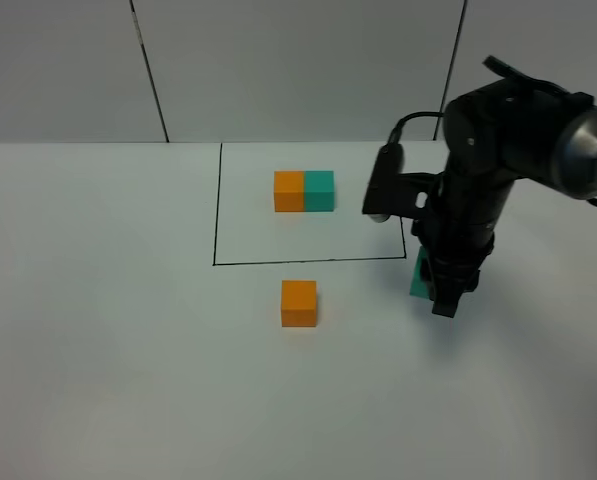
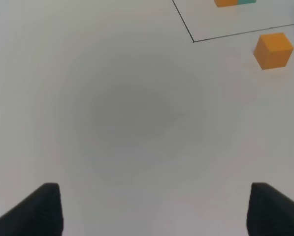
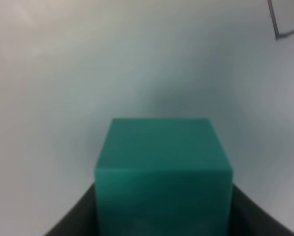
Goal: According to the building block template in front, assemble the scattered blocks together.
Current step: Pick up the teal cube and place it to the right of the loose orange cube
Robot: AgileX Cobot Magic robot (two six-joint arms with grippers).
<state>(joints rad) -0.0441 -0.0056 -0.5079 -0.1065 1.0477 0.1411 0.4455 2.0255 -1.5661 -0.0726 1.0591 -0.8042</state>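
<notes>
Teal cube (image 1: 418, 276) behind right end effector (image 1: 446, 300)

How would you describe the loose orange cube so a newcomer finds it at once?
Find the black-lined rectangle drawn on the white table. Just outside its near edge sits one orange cube, alone. Unlike the framed orange-teal pair, it is single and unframed, and the only other loose cube is the teal cube.

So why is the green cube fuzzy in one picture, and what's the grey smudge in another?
Right wrist view: the teal cube sits close to the lens, so it looks big and soft-edged. Left wrist view: that smudge is likely a faint shadow on the table. Exterior high view: even light, the orange cube crisp.
</notes>
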